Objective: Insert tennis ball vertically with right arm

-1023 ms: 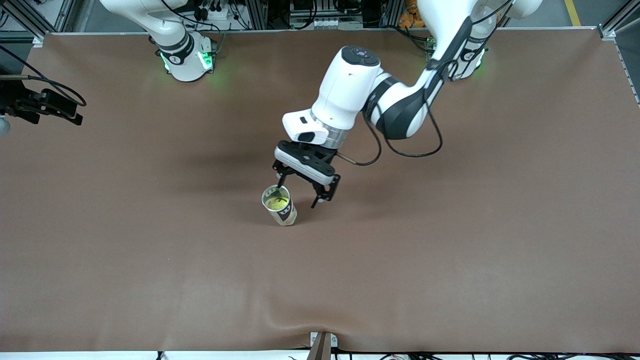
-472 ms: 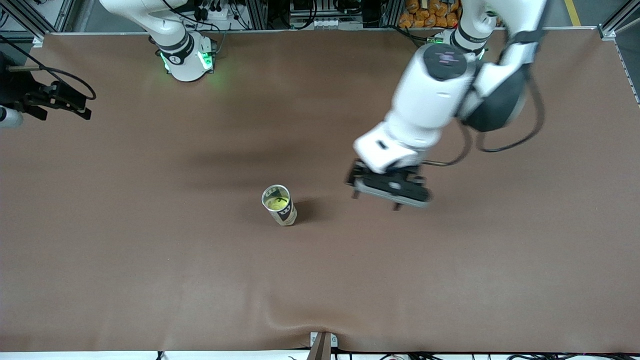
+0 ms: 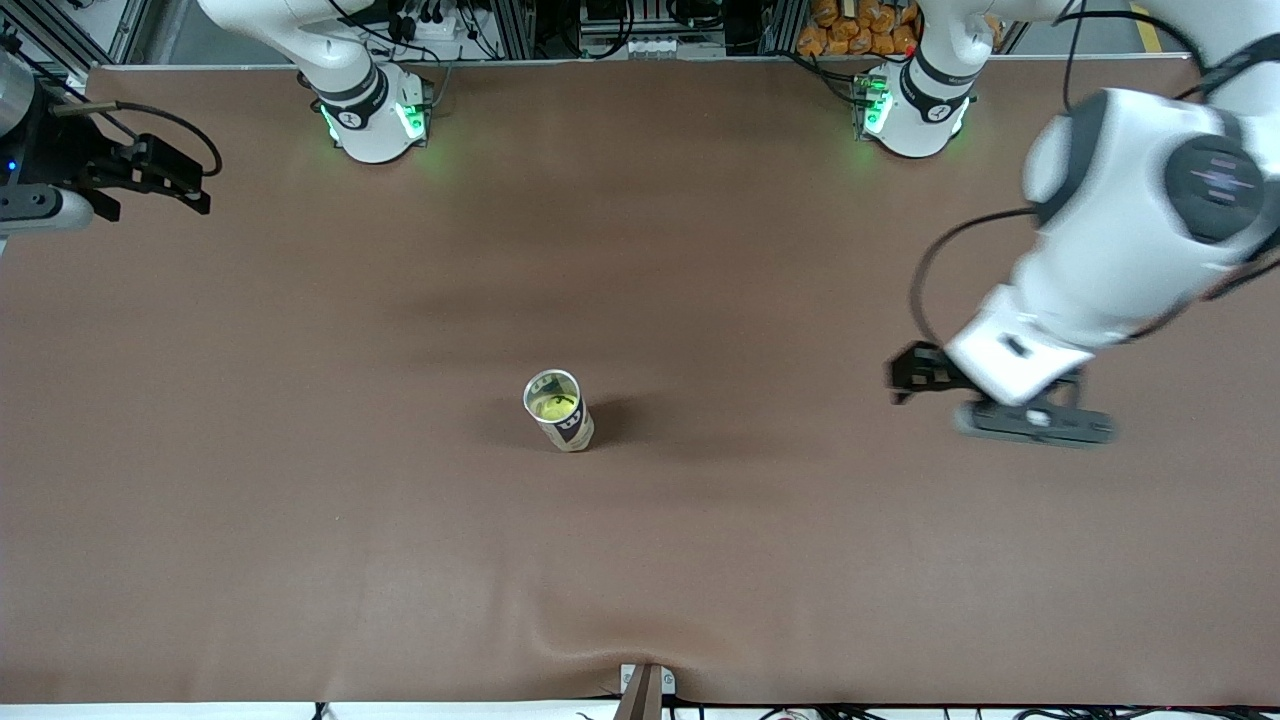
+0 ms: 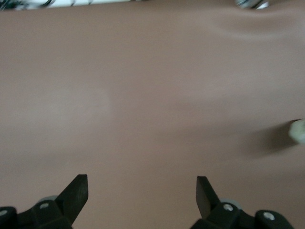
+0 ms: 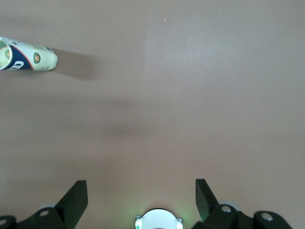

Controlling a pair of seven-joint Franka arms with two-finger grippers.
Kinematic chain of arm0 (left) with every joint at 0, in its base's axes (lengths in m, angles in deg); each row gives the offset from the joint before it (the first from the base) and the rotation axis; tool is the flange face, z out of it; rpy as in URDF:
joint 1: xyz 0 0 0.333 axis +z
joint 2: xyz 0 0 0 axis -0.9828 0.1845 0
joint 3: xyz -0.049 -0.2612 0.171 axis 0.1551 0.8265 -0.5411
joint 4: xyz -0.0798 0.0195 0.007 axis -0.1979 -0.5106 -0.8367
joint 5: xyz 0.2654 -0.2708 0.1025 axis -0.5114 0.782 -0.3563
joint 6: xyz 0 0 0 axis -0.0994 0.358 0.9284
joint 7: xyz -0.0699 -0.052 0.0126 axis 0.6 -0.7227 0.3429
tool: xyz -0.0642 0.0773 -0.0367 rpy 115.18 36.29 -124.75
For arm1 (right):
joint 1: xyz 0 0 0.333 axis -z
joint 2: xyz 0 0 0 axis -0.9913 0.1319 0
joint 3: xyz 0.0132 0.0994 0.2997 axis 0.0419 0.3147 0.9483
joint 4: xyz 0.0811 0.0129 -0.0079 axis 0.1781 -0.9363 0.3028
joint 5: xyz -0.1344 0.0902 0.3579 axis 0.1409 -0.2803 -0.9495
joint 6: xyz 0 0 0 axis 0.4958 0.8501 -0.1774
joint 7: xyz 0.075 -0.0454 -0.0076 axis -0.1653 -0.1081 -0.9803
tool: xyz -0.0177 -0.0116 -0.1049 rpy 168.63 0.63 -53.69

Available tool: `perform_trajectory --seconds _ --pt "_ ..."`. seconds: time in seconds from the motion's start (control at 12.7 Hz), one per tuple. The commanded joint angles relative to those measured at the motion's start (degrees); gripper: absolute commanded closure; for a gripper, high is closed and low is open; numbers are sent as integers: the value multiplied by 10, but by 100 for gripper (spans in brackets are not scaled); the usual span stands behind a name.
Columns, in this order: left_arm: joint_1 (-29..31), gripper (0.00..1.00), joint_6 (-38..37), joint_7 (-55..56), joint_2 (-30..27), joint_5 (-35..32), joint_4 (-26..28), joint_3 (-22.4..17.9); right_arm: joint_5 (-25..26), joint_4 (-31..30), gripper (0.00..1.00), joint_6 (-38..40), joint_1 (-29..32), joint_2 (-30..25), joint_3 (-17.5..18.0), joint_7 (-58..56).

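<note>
The brown table (image 3: 300, 520) carried one item, an upright open-topped can (image 3: 559, 411) near its middle, with the yellow-green tennis ball (image 3: 555, 406) already sitting inside; by that evidence the insertion appeared complete, with only the arms' parking left. The left gripper (image 3: 925, 372) hung over bare table toward the left arm's end, well apart from the can, jaws spread wide and empty. The right gripper (image 3: 185, 190) waited over the table's edge at the right arm's end, likewise wide and empty, well apart from the can.
</note>
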Motion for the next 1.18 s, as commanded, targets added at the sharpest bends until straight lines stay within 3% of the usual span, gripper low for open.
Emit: perform_trajectory --seconds 0.0,0.31,1.1 --pt "56 0 -56 -27 -25 11 9 6 1 15 0 15 -1 -14 -12 -26" --pt "121 0 -102 -81 -48 4 7 2 1 16 0 6 -2 -9 -9 -25" --pt "124 0 -167 11 -95 6 6 5 6 18 0 7 3 -7 -13 -26"
